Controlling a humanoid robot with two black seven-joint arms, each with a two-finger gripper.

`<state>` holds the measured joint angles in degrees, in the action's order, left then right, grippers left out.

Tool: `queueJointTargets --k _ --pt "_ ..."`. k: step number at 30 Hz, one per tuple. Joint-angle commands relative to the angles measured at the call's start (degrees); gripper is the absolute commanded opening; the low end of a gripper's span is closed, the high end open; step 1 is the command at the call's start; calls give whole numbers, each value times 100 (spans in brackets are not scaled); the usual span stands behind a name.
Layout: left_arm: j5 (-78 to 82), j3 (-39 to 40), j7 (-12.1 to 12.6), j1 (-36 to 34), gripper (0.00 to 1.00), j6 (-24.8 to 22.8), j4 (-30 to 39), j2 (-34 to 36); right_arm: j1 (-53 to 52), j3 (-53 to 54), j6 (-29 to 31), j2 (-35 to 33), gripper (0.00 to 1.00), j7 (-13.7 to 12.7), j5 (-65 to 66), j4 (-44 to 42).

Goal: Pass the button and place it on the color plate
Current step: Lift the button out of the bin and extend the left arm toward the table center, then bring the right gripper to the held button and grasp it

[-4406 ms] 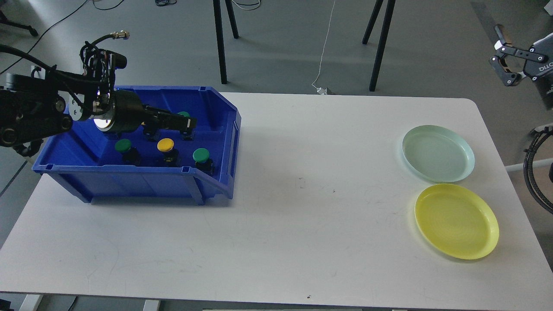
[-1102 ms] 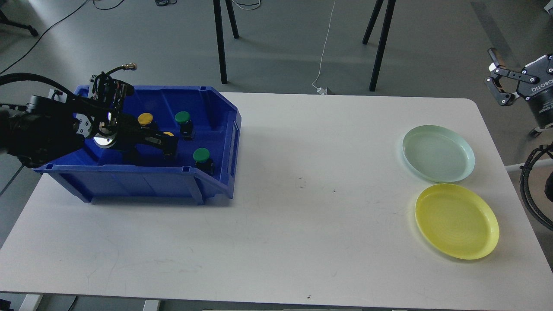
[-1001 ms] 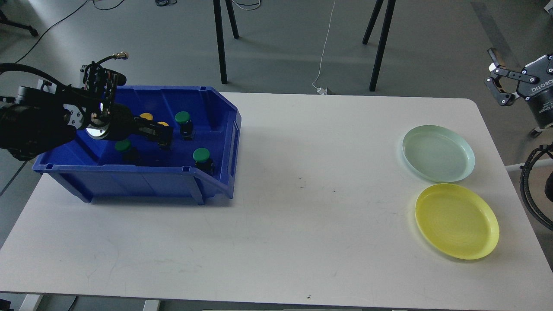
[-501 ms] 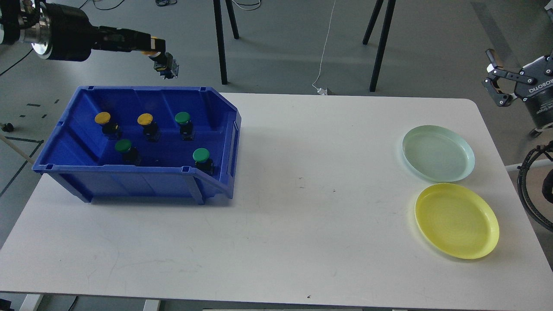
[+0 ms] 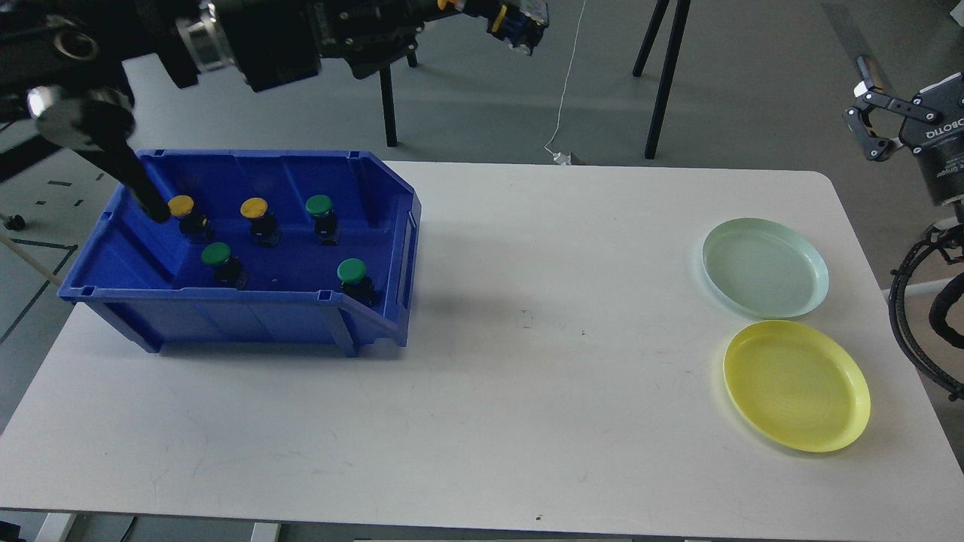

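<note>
My left gripper (image 5: 482, 9) is high at the top of the head view, above the table's far edge, shut on a yellow button (image 5: 520, 24) whose body sticks out to the right. The blue bin (image 5: 248, 320) at the table's left holds two yellow buttons (image 5: 181, 205) (image 5: 254, 207) and three green buttons (image 5: 319, 205) (image 5: 216, 254) (image 5: 352, 269). A pale green plate (image 5: 764, 267) and a yellow plate (image 5: 796, 385) lie at the right. My right gripper (image 5: 858, 102) is open and empty, in the air beyond the table's far right corner.
The white table (image 5: 527, 376) spreads between the bin and the plates. Black stand legs (image 5: 663, 75) and a white cable (image 5: 565, 98) are on the floor behind the table. Black hoses (image 5: 915, 316) hang at the right edge.
My left gripper closed on a yellow button in the bin, lifted it out and carried it up and to the right. The right gripper stayed nearly in place.
</note>
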<state>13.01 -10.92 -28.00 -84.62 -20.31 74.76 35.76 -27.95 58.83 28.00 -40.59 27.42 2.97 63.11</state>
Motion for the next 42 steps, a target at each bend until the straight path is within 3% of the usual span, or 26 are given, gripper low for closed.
queueJointTargets --k 1,6,9,14,19,25,34,42 --pt "508 494 0 945 4 465 -460 -1051 0 -56 0 7 99 0 19 26" --pt "1089 1099 0 1869 4 581 -1577 -2046 96 -380 0 7 99 17 98 447" --pt "1238 1663 0 2134 5 563 -1631 -2108 255 -732 0 -46 99 17 116 878" --pt "1406 1734 0 2160 5 545 -1622 -2126 246 -1066 0 51 97 17 642 1344" --pt "1406 1708 0 2160 5 545 -1622 -2126 202 -1084 -5 726 96 17 1328 1573" --pt "1406 1708 0 2160 5 545 -1614 -2135 202 -1146 -330 1237 95 17 1610 1608" --pt "1406 1708 0 2160 5 536 -1622 -2135 255 -1155 -418 1352 95 17 1610 1573" --pt "1397 1708 0 2160 5 536 -1614 -2135 193 -1163 -884 1729 94 17 1619 1433"
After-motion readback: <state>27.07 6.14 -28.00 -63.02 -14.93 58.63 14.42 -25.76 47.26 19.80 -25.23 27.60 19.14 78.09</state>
